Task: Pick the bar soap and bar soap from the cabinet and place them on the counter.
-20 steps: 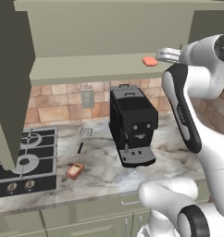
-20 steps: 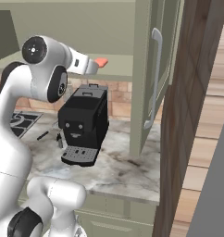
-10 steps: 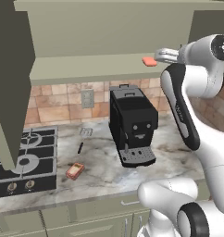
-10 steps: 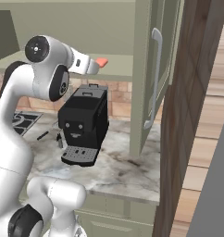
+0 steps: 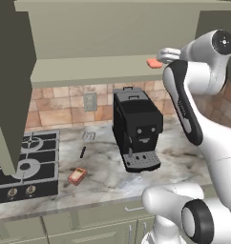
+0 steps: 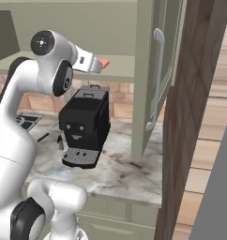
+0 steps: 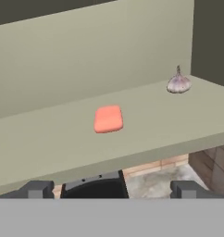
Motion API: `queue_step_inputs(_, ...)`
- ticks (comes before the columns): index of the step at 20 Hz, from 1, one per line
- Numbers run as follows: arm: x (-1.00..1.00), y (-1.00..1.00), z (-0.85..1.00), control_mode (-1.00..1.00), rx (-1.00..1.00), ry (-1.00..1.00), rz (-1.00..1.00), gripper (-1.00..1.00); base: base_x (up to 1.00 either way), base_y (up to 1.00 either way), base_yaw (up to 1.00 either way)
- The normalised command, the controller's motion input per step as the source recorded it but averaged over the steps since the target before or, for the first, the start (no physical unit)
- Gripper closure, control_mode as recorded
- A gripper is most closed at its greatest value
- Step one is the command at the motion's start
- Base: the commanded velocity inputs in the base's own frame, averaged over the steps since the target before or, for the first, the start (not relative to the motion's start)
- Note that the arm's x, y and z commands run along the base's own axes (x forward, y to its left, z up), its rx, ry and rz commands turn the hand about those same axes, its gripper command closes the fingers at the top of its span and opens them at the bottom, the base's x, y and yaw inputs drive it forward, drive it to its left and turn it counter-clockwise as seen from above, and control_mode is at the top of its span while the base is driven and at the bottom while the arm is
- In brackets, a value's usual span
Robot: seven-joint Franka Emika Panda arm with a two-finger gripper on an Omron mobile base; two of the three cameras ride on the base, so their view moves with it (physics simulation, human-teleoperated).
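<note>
A rounded coral-red bar soap (image 7: 108,118) lies on the open cabinet's shelf (image 7: 49,143), a short way ahead of my gripper (image 7: 113,190). The fingertips (image 7: 37,189) stand wide apart with nothing between them, so the gripper is open. From the left base the gripper (image 5: 160,56) hangs at the shelf's front edge, just right of and above the red bar (image 5: 154,63); the right base view has the gripper (image 6: 97,65) beside the bar (image 6: 104,63). The boxier orange-brown bar soap (image 5: 77,176) lies on the marbled counter (image 5: 105,183) near the hob.
A pale knob-topped bulb (image 7: 178,83) sits further back on the shelf. A black coffee machine (image 5: 136,126) stands on the counter right under the gripper. The black gas hob (image 5: 22,164) is at left. The cabinet door (image 6: 157,70) hangs open at right.
</note>
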Motion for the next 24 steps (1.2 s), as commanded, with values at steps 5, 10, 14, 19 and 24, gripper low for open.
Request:
queue_step_inputs(5,0.09,0.0,-0.14,-1.0,0.0,0.01,0.0,-1.0,0.0,0.0,0.0)
queue_step_inputs(10,0.09,0.0,-0.26,-1.0,0.0,0.0,0.0,-1.0,0.0,0.0,0.0)
queue_step_inputs(14,0.14,0.0,-0.08,-1.0,0.0,0.0,0.0,-1.0,0.0,0.0,0.0)
queue_step_inputs(19,0.16,0.0,0.0,-1.0,0.0,0.0,0.0,-1.0,0.0,0.0,0.0)
queue_step_inputs(24,0.2,0.0,0.0,-1.0,0.0,0.0,0.0,-1.0,0.0,0.0,0.0)
